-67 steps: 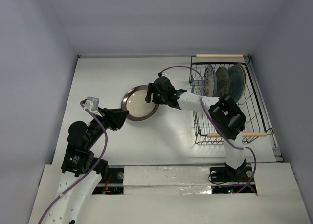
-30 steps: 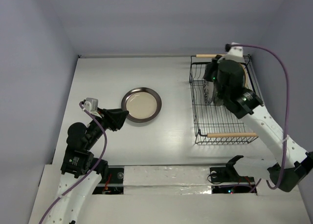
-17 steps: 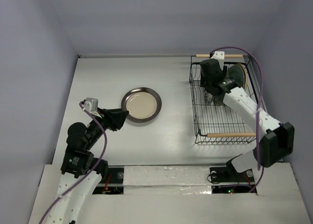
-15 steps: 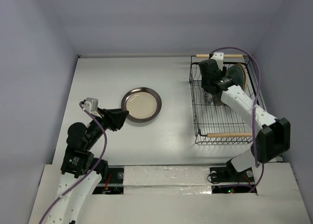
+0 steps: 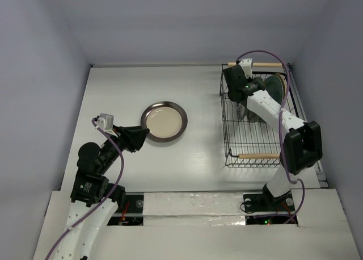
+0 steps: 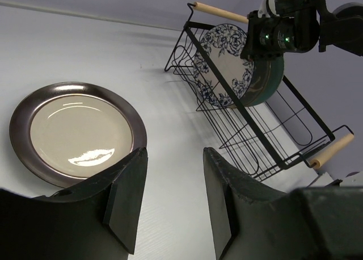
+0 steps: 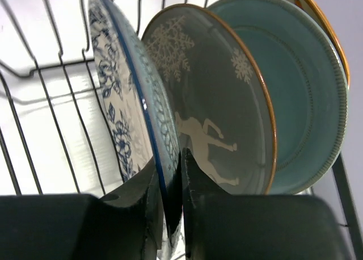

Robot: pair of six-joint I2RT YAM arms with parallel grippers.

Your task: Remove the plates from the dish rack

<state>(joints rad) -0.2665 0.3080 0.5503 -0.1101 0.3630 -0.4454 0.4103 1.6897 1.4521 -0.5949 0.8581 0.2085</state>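
Note:
The dish rack [image 5: 228, 136] stands at the right, with several plates upright in it. In the right wrist view the plates run from a white one with blue flowers [image 7: 122, 107], through a dark deer plate [image 7: 215, 112] and a teal plate [image 7: 295, 101], to a tan rim [image 7: 320, 21]. My right gripper [image 7: 170, 169] reaches in from above [image 5: 241, 98] and is shut on the floral plate's rim, one finger on each face. A dark-rimmed cream plate [image 5: 163, 121] lies flat on the table. My left gripper [image 6: 173, 158] hovers open just near of it, holding nothing.
The rack's wooden handles [image 5: 258, 156] lie at its near and far ends. Its black wires [image 7: 34, 101] run close beside the floral plate. A grey wall backs the white table [image 5: 113, 89].
My right arm swung over the rack and came down at its far left. Its jaws opened, then closed around the floral plate's rim. The left arm has not moved.

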